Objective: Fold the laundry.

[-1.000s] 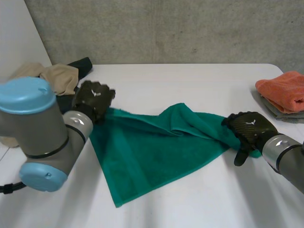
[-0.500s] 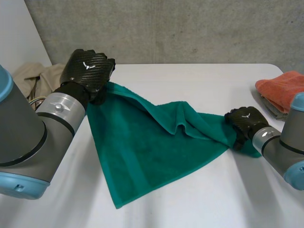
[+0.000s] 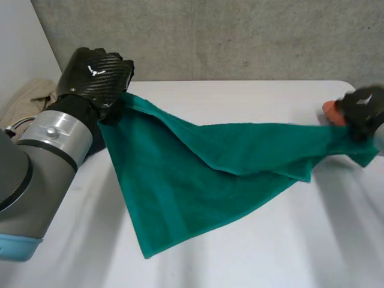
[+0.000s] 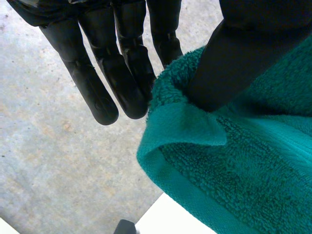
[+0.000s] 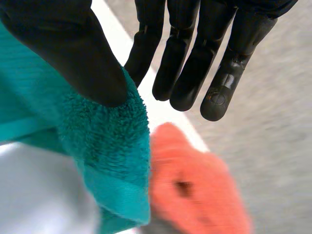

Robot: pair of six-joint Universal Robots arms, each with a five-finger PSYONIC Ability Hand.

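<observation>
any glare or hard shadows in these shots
Head view: even light, only soft shadow on the table beneath the green towel; small glints on the left hand. Right wrist view: faint sheen on the fingers of the right hand; no glare.

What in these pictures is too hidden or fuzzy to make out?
Head view: the crumpled beige cloth is mostly behind the left arm.
Head view: the folded orange cloth is nearly covered by the right hand pinching the teal terry towel.
Right wrist view: that orange cloth is blurred, folds unreadable.
Left wrist view: a small dark object beyond the towel's corner is cut off by the edge.
</observation>
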